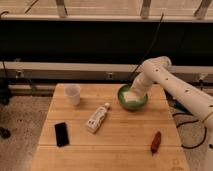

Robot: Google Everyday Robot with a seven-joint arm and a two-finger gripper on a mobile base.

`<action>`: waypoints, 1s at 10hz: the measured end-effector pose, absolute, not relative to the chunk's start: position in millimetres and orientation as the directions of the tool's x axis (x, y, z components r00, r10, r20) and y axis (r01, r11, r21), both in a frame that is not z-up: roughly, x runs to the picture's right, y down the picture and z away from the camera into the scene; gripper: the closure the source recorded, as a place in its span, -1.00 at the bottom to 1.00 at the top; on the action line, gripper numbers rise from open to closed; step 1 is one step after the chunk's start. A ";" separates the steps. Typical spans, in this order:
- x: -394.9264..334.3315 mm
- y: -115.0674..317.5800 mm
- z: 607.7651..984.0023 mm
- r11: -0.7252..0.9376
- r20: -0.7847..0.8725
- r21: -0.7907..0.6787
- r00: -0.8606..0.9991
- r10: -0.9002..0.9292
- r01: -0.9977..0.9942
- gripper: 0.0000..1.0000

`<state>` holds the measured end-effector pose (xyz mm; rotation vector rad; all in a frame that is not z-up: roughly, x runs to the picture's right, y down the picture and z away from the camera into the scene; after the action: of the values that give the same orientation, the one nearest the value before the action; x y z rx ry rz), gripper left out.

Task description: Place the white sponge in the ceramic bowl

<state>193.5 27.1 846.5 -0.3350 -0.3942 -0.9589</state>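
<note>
The green ceramic bowl [132, 104] stands on the wooden table [115, 140] at the back right. My gripper [132, 94] reaches down into the bowl from the white arm on the right. An off-white shape at the gripper, inside the bowl, looks like the white sponge [130, 97]. I cannot tell it apart from the gripper's tip.
A translucent white cup [73, 94] stands at the back left. A white bottle with a label [97, 118] lies in the middle. A black flat object [61, 134] lies front left. A small reddish-brown object [156, 141] lies front right. Dark rails run behind the table.
</note>
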 end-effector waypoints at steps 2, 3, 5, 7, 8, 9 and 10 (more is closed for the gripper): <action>193.6 26.7 846.9 0.533 0.466 -0.101 0.513 -0.721 0.840 0.34; 194.2 26.9 847.5 0.534 0.466 -0.101 0.514 -0.720 0.839 0.34; 194.9 26.6 847.8 0.534 0.466 -0.101 0.515 -0.720 0.839 0.32; 195.2 26.6 848.2 0.535 0.466 -0.101 0.515 -0.719 0.839 -0.03; 195.7 26.7 848.5 0.535 0.466 -0.101 0.515 -0.719 0.839 -0.15; 195.7 26.6 848.9 0.535 0.466 -0.101 0.515 -0.719 0.839 -0.21; 196.3 26.5 849.0 0.535 0.466 -0.101 0.516 -0.719 0.838 -0.21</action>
<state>196.3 26.5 849.0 -0.3342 -0.3943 -0.9563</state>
